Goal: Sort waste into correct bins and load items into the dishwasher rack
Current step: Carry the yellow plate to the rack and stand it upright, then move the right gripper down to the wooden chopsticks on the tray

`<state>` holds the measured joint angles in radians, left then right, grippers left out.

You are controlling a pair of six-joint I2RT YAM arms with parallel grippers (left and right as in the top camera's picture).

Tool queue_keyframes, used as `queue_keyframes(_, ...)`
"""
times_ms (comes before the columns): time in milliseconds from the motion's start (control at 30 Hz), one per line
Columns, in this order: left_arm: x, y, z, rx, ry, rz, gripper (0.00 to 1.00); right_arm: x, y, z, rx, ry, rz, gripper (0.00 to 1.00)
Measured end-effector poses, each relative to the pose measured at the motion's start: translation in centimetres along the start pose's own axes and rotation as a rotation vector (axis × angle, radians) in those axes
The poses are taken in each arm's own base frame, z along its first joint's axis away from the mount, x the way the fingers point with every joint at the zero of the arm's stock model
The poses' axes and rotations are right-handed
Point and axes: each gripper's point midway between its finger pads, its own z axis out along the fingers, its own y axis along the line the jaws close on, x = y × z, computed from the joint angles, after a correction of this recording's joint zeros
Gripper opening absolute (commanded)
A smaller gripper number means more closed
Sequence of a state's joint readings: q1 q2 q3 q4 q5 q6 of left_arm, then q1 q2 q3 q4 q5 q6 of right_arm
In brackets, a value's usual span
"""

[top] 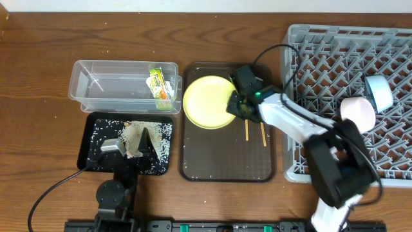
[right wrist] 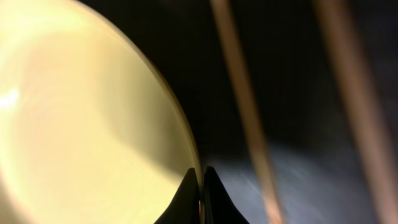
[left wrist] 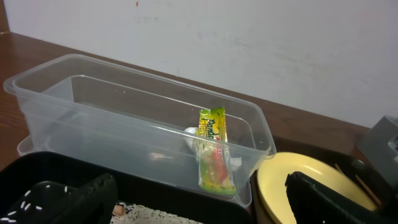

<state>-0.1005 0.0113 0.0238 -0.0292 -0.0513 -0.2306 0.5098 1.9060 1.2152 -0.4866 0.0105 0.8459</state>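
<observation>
Overhead: right gripper (top: 236, 103) at right rim of plate (top: 205, 102); plate flat on brown tray (top: 225, 164). Rack (top: 309, 58) lies to plate's right, near. Right arm stretches leftward across rack edge, wrist tipped down. Chopsticks (top: 246, 131) just beside plate, long axis near-far. Left gripper (top: 130, 145) over black tray (top: 90, 151), farther from plate.

Left wrist: left gripper spread wide, empty. Wrapper (left wrist: 214, 152) in tub (left wrist: 50, 106).

Right wrist: fingertips (right wrist: 188, 186) pinched on plate's thin rim. Likely next: lift, carry right.

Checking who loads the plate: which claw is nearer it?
Right. The right claw pinches the rim of the plate; the left claw hangs open over the black tray, apart from the plate.
</observation>
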Motion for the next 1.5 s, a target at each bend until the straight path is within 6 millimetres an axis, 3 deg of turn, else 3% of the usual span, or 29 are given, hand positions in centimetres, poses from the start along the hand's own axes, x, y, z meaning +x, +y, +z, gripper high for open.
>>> queue_keyframes(100,0.0,0.0,0.0,0.001,0.000,0.000,0.90,-1.5,-0.2,-3.9,-0.005,-0.075,-0.030,0.01)
queue_keyframes(233,0.0,0.0,0.0,0.001,0.000,0.000,0.89,-5.2,-0.8,-11.9,-0.031,-0.272,-0.087,0.01)
queue_keyframes(333,0.0,0.0,0.0,0.000,0.000,0.000,0.89,-7.2,-3.3,-17.4,0.035,-0.416,-0.118,0.01)
queue_keyframes(500,0.0,0.0,0.0,0.001,0.000,0.000,0.89,-9.5,-11.3,-26.1,0.371,-0.685,-0.077,0.01)
queue_keyframes(633,0.0,0.0,0.0,0.000,0.000,0.000,0.89,-11.0,-16.3,-32.6,0.648,-0.907,0.017,0.01)
queue_keyframes(733,0.0,0.0,0.0,0.000,0.000,0.000,0.90,-12.0,-18.4,-36.1,0.814,-1.024,0.077,0.01)
queue_keyframes(833,0.0,0.0,0.0,0.000,0.000,0.000,0.89,-13.0,-19.7,-38.1,0.939,-1.077,0.118,0.01)
queue_keyframes(1000,0.0,0.0,0.0,0.000,0.000,0.000,0.89,-15.2,-21.4,-38.1,1.116,-1.048,0.118,0.01)
queue_keyframes(1367,0.0,0.0,0.0,0.000,0.000,0.000,0.89,-18.6,-21.2,-29.2,1.251,-0.819,-0.118,0.01)
queue_keyframes(1433,0.0,0.0,0.0,0.000,0.000,0.000,0.89,-18.8,-21.3,-27.4,1.263,-0.778,-0.156,0.09)
queue_keyframes(1500,0.0,0.0,0.0,0.000,0.000,0.000,0.89,-19.0,-21.2,-25.7,1.262,-0.747,-0.190,0.32)
